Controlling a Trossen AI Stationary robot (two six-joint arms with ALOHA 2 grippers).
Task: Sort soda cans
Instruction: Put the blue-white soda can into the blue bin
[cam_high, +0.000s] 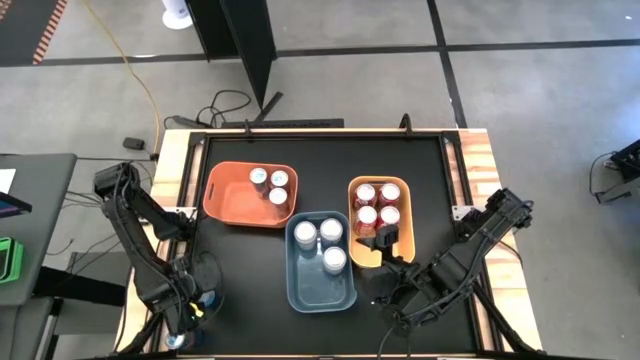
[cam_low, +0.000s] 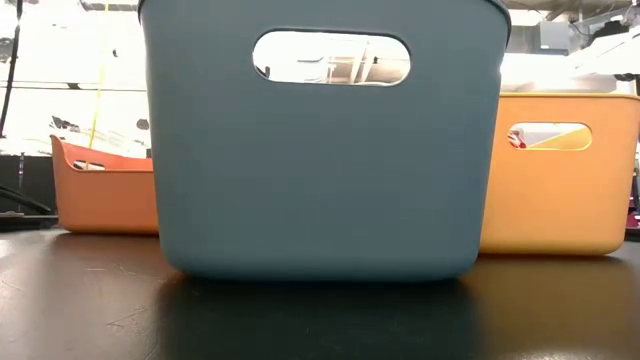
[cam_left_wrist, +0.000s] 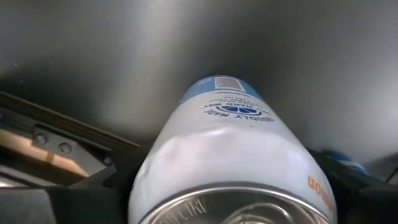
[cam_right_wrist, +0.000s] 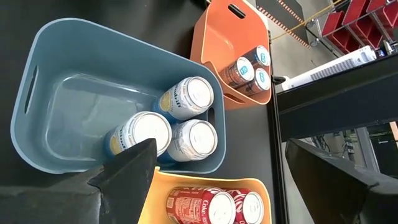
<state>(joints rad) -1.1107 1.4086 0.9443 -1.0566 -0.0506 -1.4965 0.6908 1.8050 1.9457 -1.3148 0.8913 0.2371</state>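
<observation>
Three dark, silver-topped soda cans (cam_high: 270, 185) stand in the orange bin (cam_high: 228, 200). Three pale cans (cam_high: 325, 240) stand in the blue bin (cam_high: 315, 285), and several red cans (cam_high: 378, 205) in the yellow bin (cam_high: 402, 185). My left gripper (cam_high: 190, 312) is at the table's near left corner, shut on a white-and-blue can (cam_left_wrist: 224, 143). My right gripper (cam_high: 385, 240) hangs open above the yellow bin's near end; in the right wrist view its fingers (cam_right_wrist: 127, 168) stand wide apart with nothing between them. My left gripper pinches the white-and-blue can between its two fingers, one on each side of the body near the silver top end (cam_left_wrist: 149, 180). The can lies along the fingers, top toward the wrist, blue end pointing away. Whether it rests on the dark table, I cannot tell.
The three bins sit close together mid-table, the blue one nearest the near edge (cam_low: 320, 150). Bare black tabletop (cam_high: 240, 270) lies between my left gripper and the blue bin. A wooden rail (cam_left_wrist: 37, 146) borders the table beside my left gripper.
</observation>
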